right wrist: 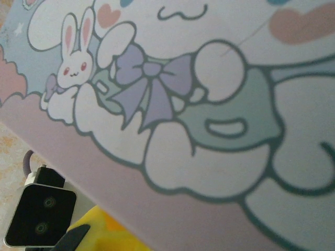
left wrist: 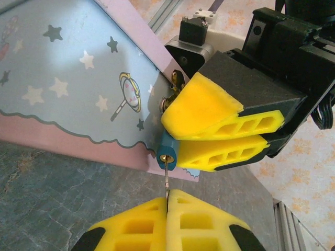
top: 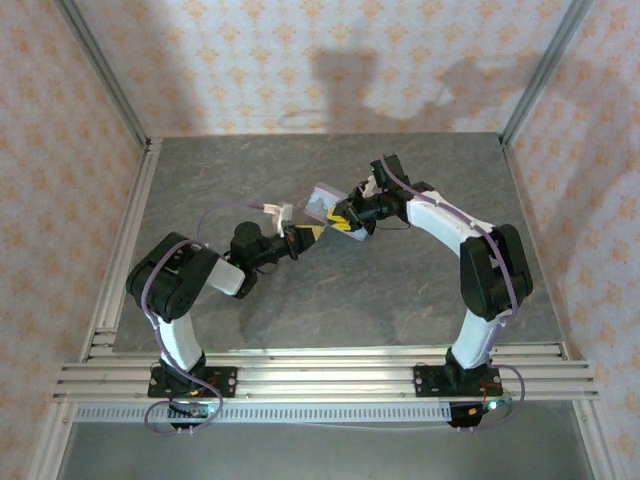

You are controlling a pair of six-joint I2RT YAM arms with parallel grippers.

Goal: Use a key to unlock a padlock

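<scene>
The padlock (left wrist: 168, 148) is a tiny teal lock hanging at the front edge of a pastel cartoon tin (left wrist: 68, 78). My right gripper (left wrist: 172, 137) comes in from the upper right, its yellow fingers (left wrist: 209, 112) shut on the padlock's body. From below, my left gripper (left wrist: 168, 197) is shut on the key (left wrist: 167, 175), and the thin blade's tip sits in the brass keyhole. In the top view the left gripper (top: 308, 234) and right gripper (top: 347, 218) meet at the tin (top: 325, 202) in mid-table. The tin's lid (right wrist: 209, 104) hides the padlock in the right wrist view.
A gold hasp (left wrist: 178, 79) sticks out of the tin just above the padlock. The tin is tilted and held up above the grey stone-look table (top: 400, 300). Patterned walls and aluminium rails (top: 130, 230) enclose the table on three sides.
</scene>
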